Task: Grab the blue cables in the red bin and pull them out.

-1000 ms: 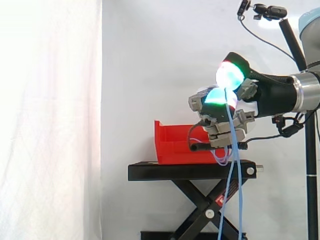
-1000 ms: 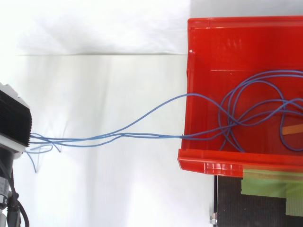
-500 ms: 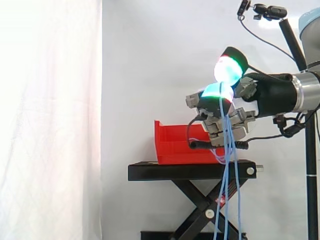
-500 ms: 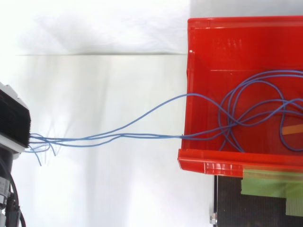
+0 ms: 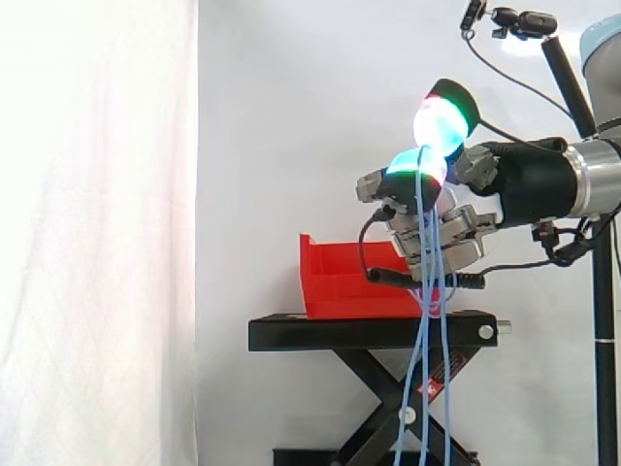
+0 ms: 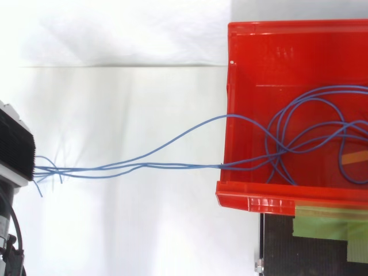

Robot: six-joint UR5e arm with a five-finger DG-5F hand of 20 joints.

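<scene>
1. Blue cables point(image 6: 184, 165): partly out. Several strands cross the left wall of the red bin point(image 6: 253, 201) and run over the white ground toward the top view's left edge.
2. In the bin, a tangle of loops lies on the floor, crossing itself near the left wall. Much of the cable length looks not yet pulled out.
3. Hand point(image 5: 456, 228): clenched round the cables, raised above and just right of the bin in the side view. Strands pass by the glowing fingertips point(image 5: 441, 121) and hang down past the black stand point(image 5: 369, 332) toward the floor.
4. Progress, my call: grab done, pull roughly midway. Left to do: draw the hand farther from the bin until the loops clear the wall.
5. Risk, my call: crossed loops may snag on each other or the rim.
6. Counts: one red bin, one black stand, one hand.
7. Cable strands: about four across the gap in the top view, at least three hanging in the side view. Exact cable count unclear, too tangled.
8. Extras: one small tan strip point(image 6: 353, 156) in the bin, one green patch point(image 6: 328, 221) on the stand beneath it.
</scene>
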